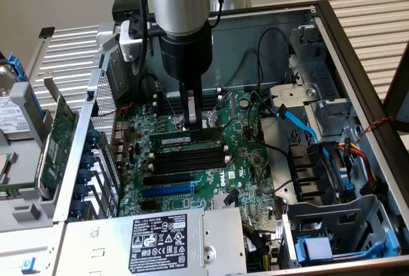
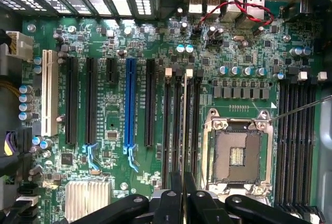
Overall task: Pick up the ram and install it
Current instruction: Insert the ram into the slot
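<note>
Power supply (image 1: pixel 160 241) in the foreground cuts off the motherboard's (image 1: pixel 211 174) near edge; behind it lie black memory slots (image 1: pixel 188 159); just beyond them the ram (image 1: pixel 172 140), a narrow green stick with a white label, stands on edge, seating depth unclear; the tool (image 1: pixel 192 121), nearly closed, pinches its top edge, hiding its middle.

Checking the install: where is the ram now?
The ram stands on edge at the memory slots in the middle of the exterior view, held by the gripper, beside the CPU socket.
</note>
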